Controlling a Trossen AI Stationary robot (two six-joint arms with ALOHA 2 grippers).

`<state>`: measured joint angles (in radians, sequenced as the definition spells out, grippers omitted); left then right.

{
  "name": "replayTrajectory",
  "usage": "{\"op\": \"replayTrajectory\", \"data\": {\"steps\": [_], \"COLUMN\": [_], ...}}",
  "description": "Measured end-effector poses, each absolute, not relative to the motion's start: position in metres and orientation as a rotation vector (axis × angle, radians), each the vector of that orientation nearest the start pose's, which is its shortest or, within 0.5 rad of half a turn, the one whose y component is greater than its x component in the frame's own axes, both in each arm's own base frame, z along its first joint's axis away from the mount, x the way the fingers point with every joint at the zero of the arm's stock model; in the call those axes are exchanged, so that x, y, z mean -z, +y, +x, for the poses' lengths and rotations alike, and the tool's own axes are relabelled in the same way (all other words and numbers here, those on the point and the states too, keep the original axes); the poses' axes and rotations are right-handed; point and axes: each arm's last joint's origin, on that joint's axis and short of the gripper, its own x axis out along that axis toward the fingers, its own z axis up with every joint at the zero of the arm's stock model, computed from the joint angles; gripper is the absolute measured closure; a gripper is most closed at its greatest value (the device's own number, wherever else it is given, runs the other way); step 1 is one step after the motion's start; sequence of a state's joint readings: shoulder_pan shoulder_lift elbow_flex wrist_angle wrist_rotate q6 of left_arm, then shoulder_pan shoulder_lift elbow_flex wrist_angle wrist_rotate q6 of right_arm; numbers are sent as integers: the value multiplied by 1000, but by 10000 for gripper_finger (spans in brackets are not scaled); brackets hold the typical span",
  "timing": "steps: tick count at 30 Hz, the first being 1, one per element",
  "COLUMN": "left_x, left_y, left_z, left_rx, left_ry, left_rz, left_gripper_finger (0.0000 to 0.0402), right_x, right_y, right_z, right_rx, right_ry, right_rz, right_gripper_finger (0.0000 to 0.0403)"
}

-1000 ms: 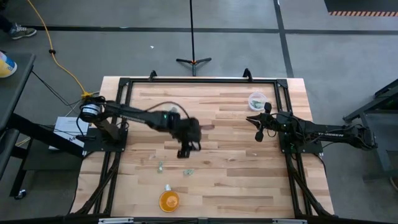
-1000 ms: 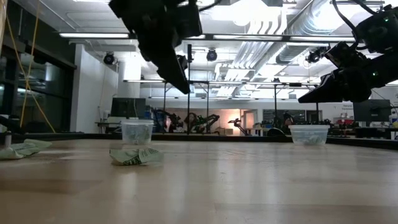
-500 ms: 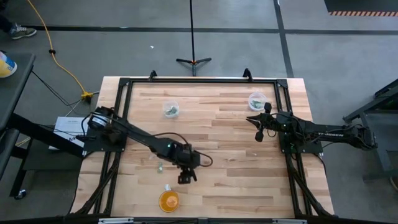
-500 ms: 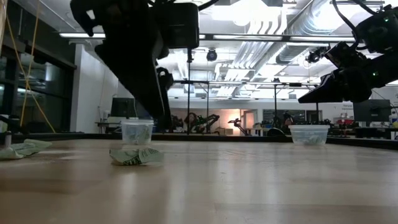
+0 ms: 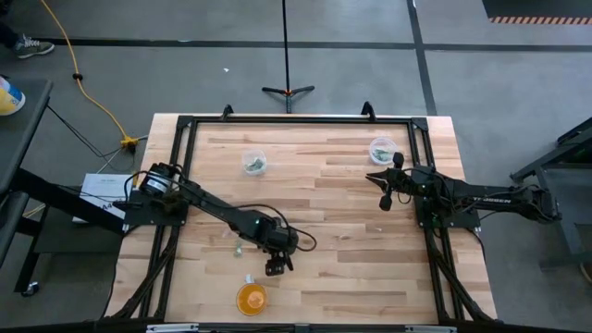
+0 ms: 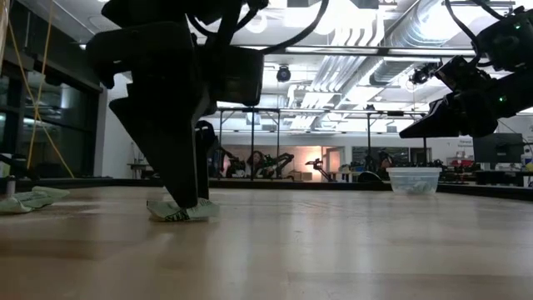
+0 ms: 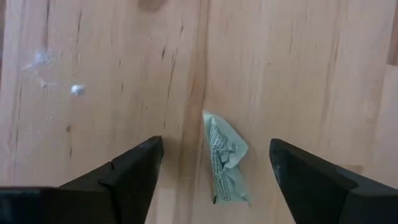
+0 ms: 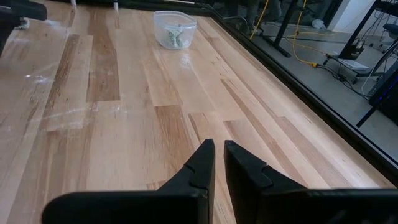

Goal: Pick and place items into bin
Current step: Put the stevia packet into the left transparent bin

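A crumpled pale-green wrapped piece lies flat on the wood, also seen in the low view. My left gripper is open and points down at the table near its near edge. Its fingers stand on either side of the piece without touching it. A second pale-green piece lies just to its left. My right gripper hangs shut above the table's right side. Two clear cups hold green pieces.
An orange round cup stands at the near edge, with a small pale piece just beyond it. A black frame rail runs around the table. In the low view the left gripper hides the left clear cup; the right one shows.
My left gripper has swung from the table's middle toward the near edge and come down to the tabletop, ending with its open fingers around the pale-green piece. The arm has cleared the left clear cup in the high view. The right arm has kept still.
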<state>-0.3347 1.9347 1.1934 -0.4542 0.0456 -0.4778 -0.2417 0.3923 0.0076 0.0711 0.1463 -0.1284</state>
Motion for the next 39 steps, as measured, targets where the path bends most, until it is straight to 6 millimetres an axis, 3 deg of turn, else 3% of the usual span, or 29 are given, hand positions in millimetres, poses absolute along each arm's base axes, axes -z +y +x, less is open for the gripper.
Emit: {"op": "replayTrajectory", "data": {"steps": [5,13,19,24,30,34,39], "left_x": [-136,-135,-139,-153,-204,-241,-260], "left_y": [-122,-121,-116,-109,-92,-69,-20], "left_z": [349,349,350,346,336,326,313], "left_rx": [46,33,131,113,-47,-168,-350], "left_ry": [1255,1258,1264,1288,1253,1146,1182], "left_rz": [-245,-236,-184,-61,176,256,250], "left_gripper_finger": [122,265,374,367,379,376,375], "right_x": [-138,-138,-138,-138,-139,-139,-139], "right_y": [-32,-32,-32,-32,-32,-32,-32], "right_z": [113,113,113,113,113,113,113], "right_rx": [364,364,363,363,364,364,364], "right_ry": [339,339,340,340,335,331,331], "right_rz": [-111,-113,-114,-114,-114,-114,-114], "right_gripper_finger": [375,375,375,375,375,375,375]}}
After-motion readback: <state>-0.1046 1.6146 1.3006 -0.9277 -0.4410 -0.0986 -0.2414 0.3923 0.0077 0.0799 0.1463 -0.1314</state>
